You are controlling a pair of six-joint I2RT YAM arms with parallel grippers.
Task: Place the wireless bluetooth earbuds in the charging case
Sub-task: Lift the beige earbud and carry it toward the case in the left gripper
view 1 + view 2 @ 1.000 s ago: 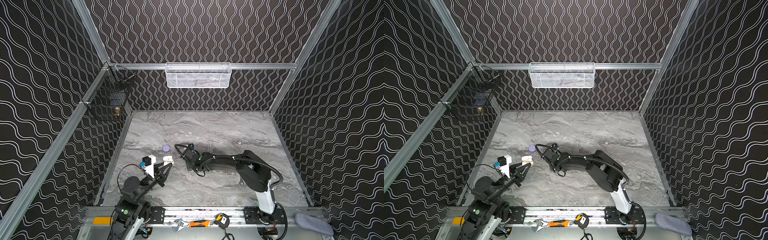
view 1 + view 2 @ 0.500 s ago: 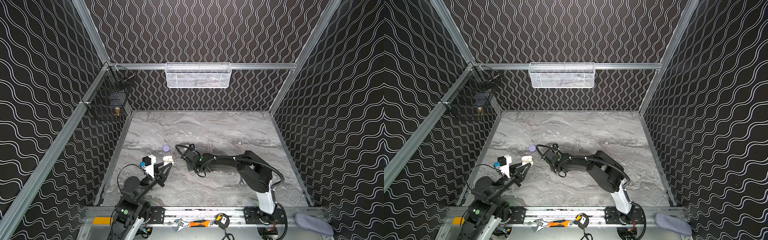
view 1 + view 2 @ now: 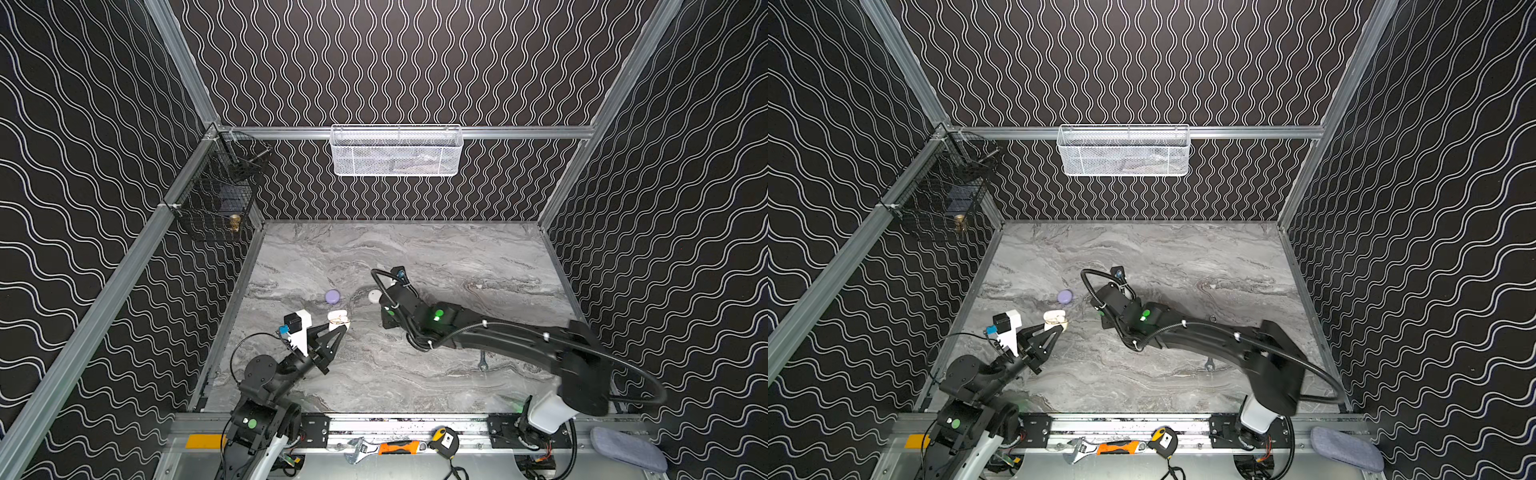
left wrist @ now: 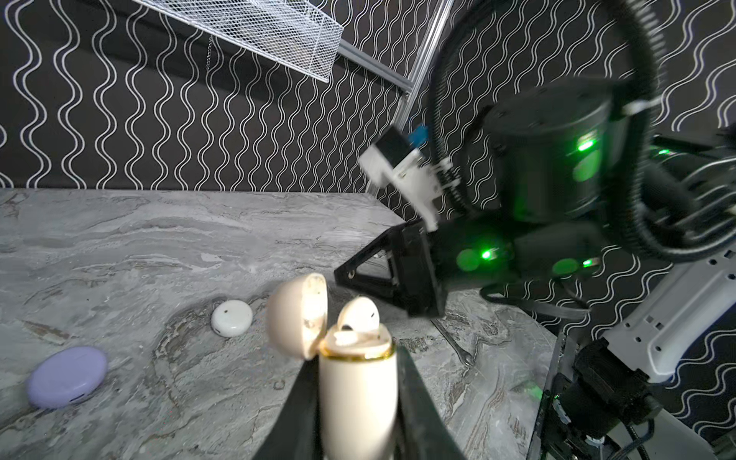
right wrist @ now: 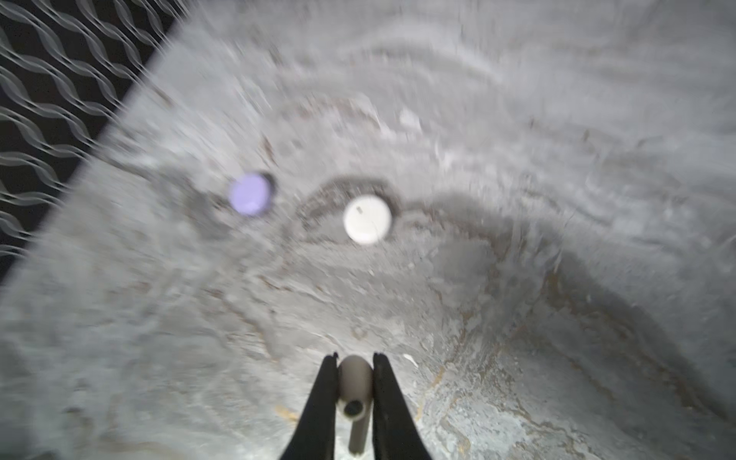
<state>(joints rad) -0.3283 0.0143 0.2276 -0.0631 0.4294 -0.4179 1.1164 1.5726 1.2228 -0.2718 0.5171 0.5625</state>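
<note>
My left gripper (image 3: 340, 329) (image 4: 355, 360) is shut on a cream charging case (image 3: 338, 318) (image 3: 1054, 317) (image 4: 358, 398), held upright well above the table. Its lid (image 4: 298, 314) hangs open. One cream earbud (image 4: 358, 314) sits in the case's top. My right gripper (image 3: 386, 321) (image 3: 1106, 322) (image 5: 354, 358) hovers just right of the case, shut on a second cream earbud (image 5: 354, 380), stem pointing back between the fingers. In the left wrist view its black fingers (image 4: 382, 275) hang behind the case.
A closed lavender case (image 3: 332, 296) (image 5: 251, 194) and a round white case (image 3: 375, 295) (image 5: 367, 218) lie behind the grippers. A steel wrench (image 3: 482, 361) lies under the right arm. A white mesh basket (image 3: 397, 151) and a black wire basket (image 3: 220, 199) hang on the walls.
My right gripper's jaws closed on the earbud and the arm rose, uncovering the round white case. The left arm and its case stayed put.
</note>
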